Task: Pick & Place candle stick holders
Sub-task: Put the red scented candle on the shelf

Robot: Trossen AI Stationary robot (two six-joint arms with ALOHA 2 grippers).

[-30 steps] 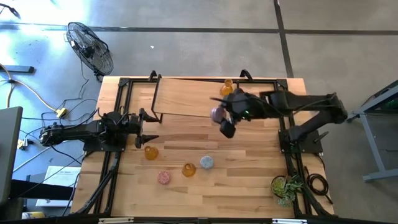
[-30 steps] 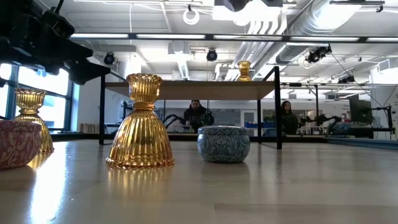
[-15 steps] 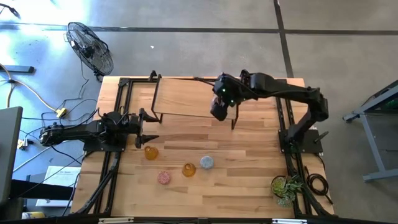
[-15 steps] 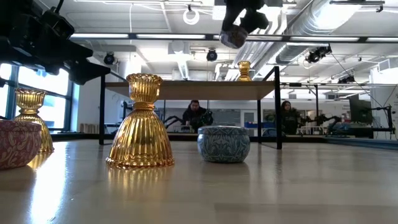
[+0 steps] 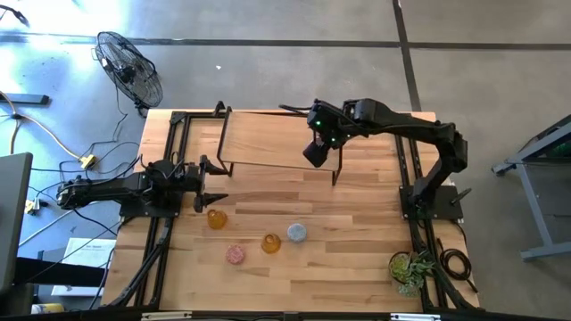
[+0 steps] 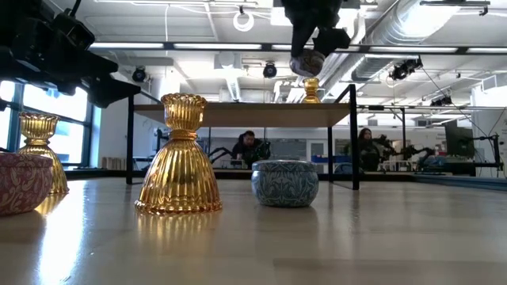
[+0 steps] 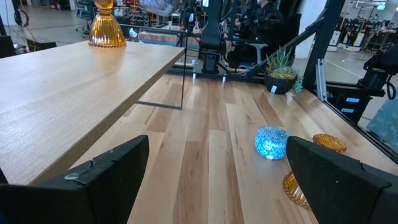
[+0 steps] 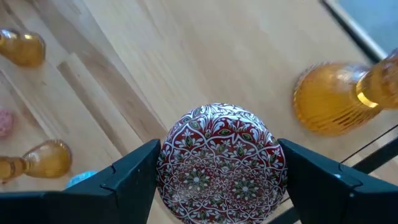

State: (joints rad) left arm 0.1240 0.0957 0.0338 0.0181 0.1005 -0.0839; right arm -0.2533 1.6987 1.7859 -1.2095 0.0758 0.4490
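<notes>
My right gripper [image 5: 314, 153] hangs over the raised wooden shelf [image 5: 263, 143], shut on a low round holder with a red-and-white pattern [image 8: 221, 163], which also shows in the low view [image 6: 306, 63]. An amber flask-shaped holder [image 8: 328, 99] stands on the shelf just beside it. On the table below stand two amber holders [image 5: 216, 218] [image 5: 271, 242], a pink round one [image 5: 235, 254] and a light blue round one [image 5: 295, 234]. My left gripper [image 7: 217, 186] waits open and level at the table's left side. My right gripper pinches the round holder between its two fingers, one on each opposite side of its round wall [image 8: 166, 167]. The fingers slant down from above. The holder is lifted clear above the shelf, with a patterned round face turned toward the wrist.
The shelf stands on thin black legs [image 5: 337, 174] at the table's far middle. A small potted plant [image 5: 410, 267] sits at the near right corner. Black frame rails run along both sides. People sit in the room beyond the table [image 6: 252, 146].
My right gripper, carrying the round patterned holder, has swung toward the table's far edge over the shelf, sunk and tipped more steeply downward. It has come close to the amber holder on the shelf. The holder stays gripped and clear.
</notes>
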